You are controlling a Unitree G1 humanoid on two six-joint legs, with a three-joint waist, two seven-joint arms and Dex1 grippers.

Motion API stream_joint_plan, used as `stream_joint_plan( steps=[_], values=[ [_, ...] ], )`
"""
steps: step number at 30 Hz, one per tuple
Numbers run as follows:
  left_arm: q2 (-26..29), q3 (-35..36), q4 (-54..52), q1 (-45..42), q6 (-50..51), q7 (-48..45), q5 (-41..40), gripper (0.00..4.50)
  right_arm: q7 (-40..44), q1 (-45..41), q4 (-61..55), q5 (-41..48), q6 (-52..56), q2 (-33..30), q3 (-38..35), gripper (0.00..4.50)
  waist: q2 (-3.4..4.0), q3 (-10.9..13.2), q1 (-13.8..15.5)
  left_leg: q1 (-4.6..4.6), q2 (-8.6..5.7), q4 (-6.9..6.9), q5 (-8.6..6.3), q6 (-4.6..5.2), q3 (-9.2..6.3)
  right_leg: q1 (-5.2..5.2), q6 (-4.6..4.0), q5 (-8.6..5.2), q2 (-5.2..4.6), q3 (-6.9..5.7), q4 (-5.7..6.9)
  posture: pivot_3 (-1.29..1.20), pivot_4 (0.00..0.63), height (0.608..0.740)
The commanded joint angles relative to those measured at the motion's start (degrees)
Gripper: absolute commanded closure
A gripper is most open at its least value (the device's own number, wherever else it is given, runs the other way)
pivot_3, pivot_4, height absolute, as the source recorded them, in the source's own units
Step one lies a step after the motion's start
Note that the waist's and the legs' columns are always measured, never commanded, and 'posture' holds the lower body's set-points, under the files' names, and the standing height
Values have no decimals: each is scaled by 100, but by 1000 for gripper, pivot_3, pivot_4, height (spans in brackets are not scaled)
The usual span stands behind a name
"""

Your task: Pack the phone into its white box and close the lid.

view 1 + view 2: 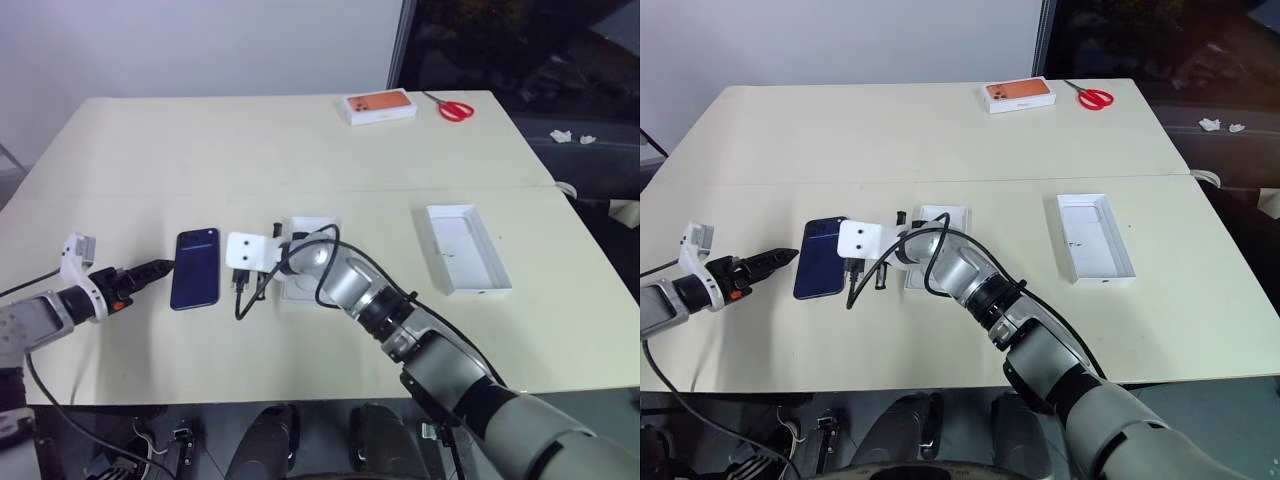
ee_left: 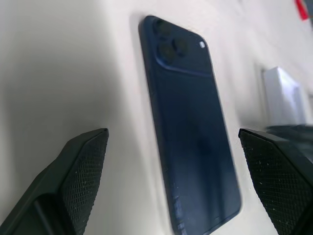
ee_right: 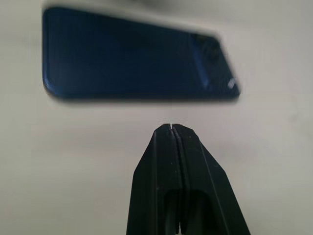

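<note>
The dark blue phone (image 1: 195, 268) lies flat on the table with its back up, camera cluster at the far end. My left gripper (image 1: 160, 268) hovers just left of it, open, and the phone's near end shows between its fingers (image 2: 83, 171). My right gripper (image 3: 171, 128) is shut with nothing in it, tip aimed at the phone's right long edge, a small gap between them. A white box (image 1: 940, 216) sits right of the phone, mostly covered by my right arm. The lid (image 1: 465, 248) rests farther right with its plain white inside up.
A box with an orange phone picture (image 1: 380, 106) and red-handled scissors (image 1: 455, 108) lie at the far edge of the cream table (image 1: 200, 150). A black cable (image 1: 255, 295) loops from my right wrist back along my right arm.
</note>
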Motion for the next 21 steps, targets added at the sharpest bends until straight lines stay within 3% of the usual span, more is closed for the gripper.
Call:
stream_joint_plan(
  steps=[1, 6, 11, 21],
  values=[
    [-137, -308, 302, -169, 174, -173, 151, 0, -64, -122, 56, -185, -148, 140, 140, 4461, 1, -1, -5, 0, 0, -2, 15, -25, 2, -2, 0, 0, 0, 2, 1, 0, 150, 740],
    [-456, -878, 759, -454, -76, -389, 664, 0, -223, -227, 572, -351, 68, 411, 153, 4461, 27, -23, 31, 13, -3, -2, 16, -26, 0, 11, 0, 0, -2, 1, 10, 0, 150, 740],
    [-816, -1211, 1156, -681, -164, -591, 1064, 0, -463, -473, 1045, -410, 92, 574, 12, 4461, 62, -49, 56, 98, -10, -30, -4, 5, -2, 94, -9, -6, -3, 0, -6, 0, 150, 740],
    [-1235, -1459, 1363, -782, -77, -1017, 1499, 0, -576, -573, 1243, -399, -8, 551, -77, 4461, 124, -88, 83, 99, -26, -29, -6, 11, -10, 101, -8, -7, -11, -2, -8, 0, 150, 740]
  ],
)
